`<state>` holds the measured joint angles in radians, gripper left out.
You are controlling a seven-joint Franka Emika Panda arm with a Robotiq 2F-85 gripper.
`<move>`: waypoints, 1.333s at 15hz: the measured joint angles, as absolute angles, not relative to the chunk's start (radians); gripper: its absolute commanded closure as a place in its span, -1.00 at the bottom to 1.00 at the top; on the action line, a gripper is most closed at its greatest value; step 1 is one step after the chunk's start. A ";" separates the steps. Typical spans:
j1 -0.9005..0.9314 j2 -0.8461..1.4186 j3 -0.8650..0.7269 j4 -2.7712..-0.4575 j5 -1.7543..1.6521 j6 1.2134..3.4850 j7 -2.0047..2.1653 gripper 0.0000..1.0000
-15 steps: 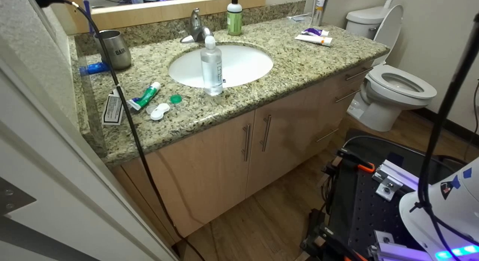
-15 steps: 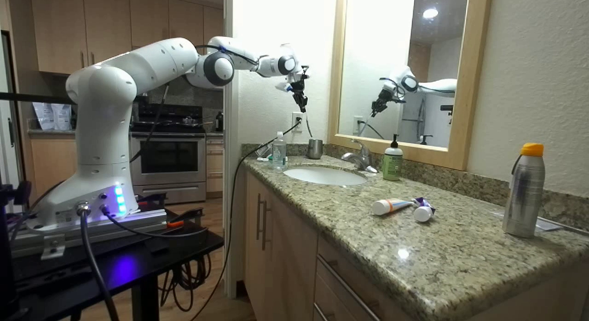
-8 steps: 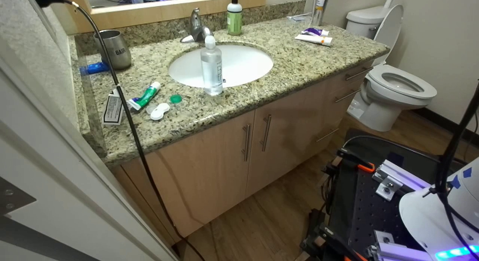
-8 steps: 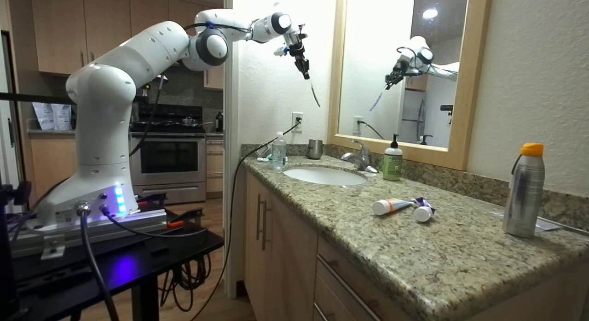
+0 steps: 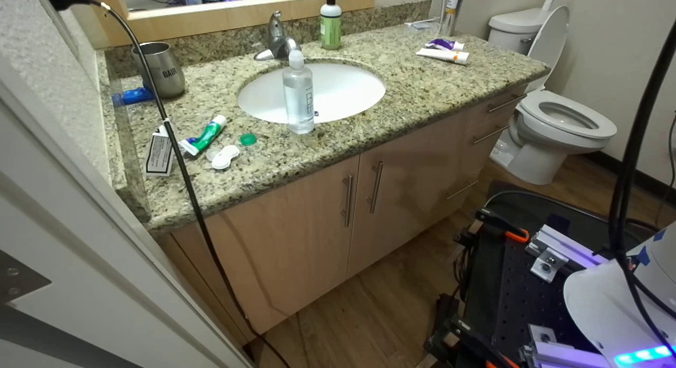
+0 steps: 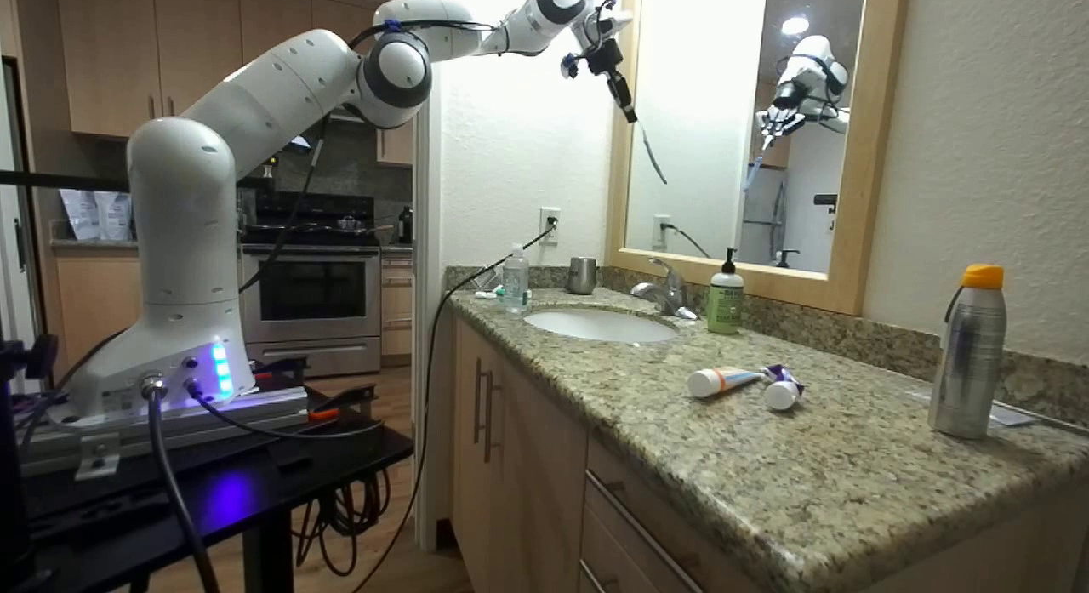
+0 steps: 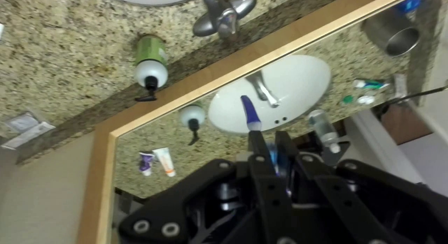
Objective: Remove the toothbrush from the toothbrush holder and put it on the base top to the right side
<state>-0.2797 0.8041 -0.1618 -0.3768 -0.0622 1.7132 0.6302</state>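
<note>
My gripper (image 6: 631, 116) is shut on the toothbrush (image 6: 653, 159) and holds it high above the counter, in front of the mirror. The toothbrush hangs tilted, handle downward. In the wrist view the purple handle (image 7: 249, 109) sticks out past the tips of my gripper (image 7: 268, 134), and blue bristles show between the fingers. The toothbrush holder is a grey metal cup (image 5: 161, 72) at the counter's far end; it also stands upright in an exterior view (image 6: 582, 276), apart from the toothbrush. The base top is the speckled granite counter (image 6: 681, 440), also in the wrist view (image 7: 87, 55).
The mirror frame (image 6: 880, 151) is close to the gripper. A faucet (image 6: 664, 291), green soap bottle (image 6: 725, 299), clear bottle (image 5: 299, 98) and white sink (image 5: 338, 93) are below. Toothpaste tubes (image 6: 723, 382) and a metal bottle (image 6: 970, 363) are farther along the counter.
My gripper has risen from over the cup and moved toward the mirror with the toothbrush. The toothbrush has left the cup and swung to a tilt; the cup has stayed.
</note>
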 measured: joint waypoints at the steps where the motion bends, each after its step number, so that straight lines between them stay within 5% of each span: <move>1: -0.320 0.806 -0.164 -0.378 -0.059 1.698 0.646 0.94; 13: -0.634 0.929 -0.174 -0.379 0.036 1.441 0.874 0.94; 20: -0.643 1.100 -0.178 -0.374 0.017 1.652 1.066 0.94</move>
<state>-0.6435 1.1003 -0.1778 -0.3739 0.0172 1.6522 1.0665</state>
